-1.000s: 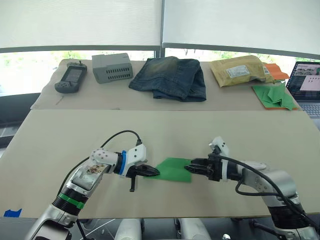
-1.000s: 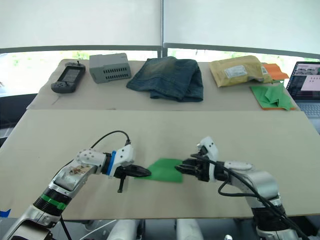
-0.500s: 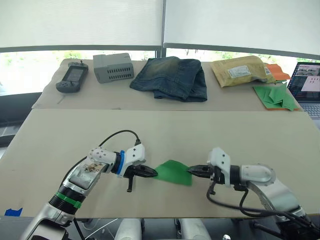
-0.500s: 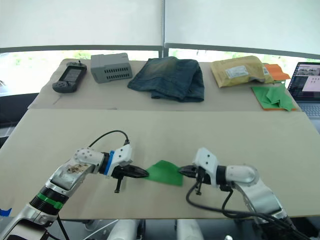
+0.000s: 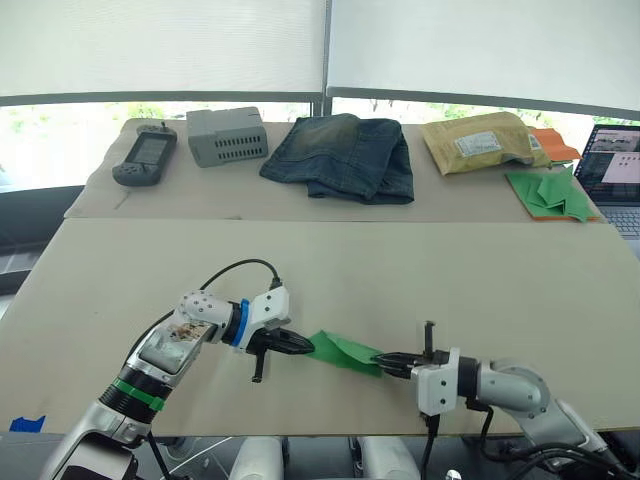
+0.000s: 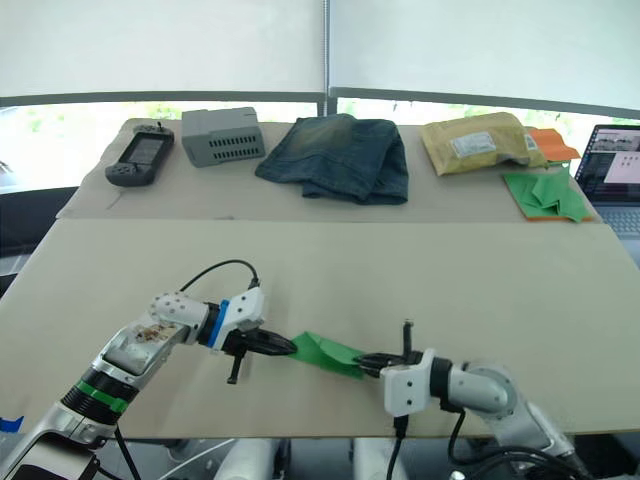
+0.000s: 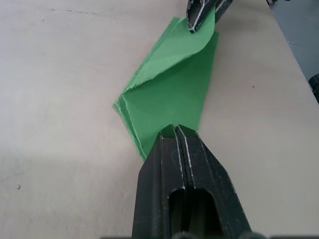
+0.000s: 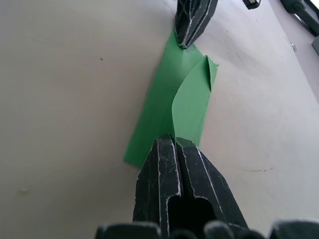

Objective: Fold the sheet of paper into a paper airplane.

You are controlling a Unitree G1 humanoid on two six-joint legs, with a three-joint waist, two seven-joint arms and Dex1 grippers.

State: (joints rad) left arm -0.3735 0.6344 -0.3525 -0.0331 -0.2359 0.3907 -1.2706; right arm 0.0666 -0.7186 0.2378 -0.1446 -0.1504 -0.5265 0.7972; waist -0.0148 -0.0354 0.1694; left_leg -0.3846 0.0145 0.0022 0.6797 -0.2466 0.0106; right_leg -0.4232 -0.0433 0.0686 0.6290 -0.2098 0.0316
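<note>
Both grippers pinch the same piece of green paper from opposite ends: the left gripper [image 5: 303,345] has its two black fingers pressed together on the end of the sheet of paper [image 5: 345,351] nearer the robot's left, and the right gripper [image 5: 382,358] has its fingers closed on the opposite end; the sheet lies folded and narrow between them, at the near part of the beige table [image 5: 400,270], with one layer curling up off the rest; in the left wrist view the paper [image 7: 172,94] shows several stacked layers at one edge; at the far side of the table sit a dark handheld device [image 5: 143,156], a grey box [image 5: 226,135], folded jeans [image 5: 345,155], a yellow padded envelope [image 5: 478,142], a heap of green papers [image 5: 548,192] with an orange sheet [image 5: 553,143] beside it, and a laptop [image 5: 615,175] at the right edge.
</note>
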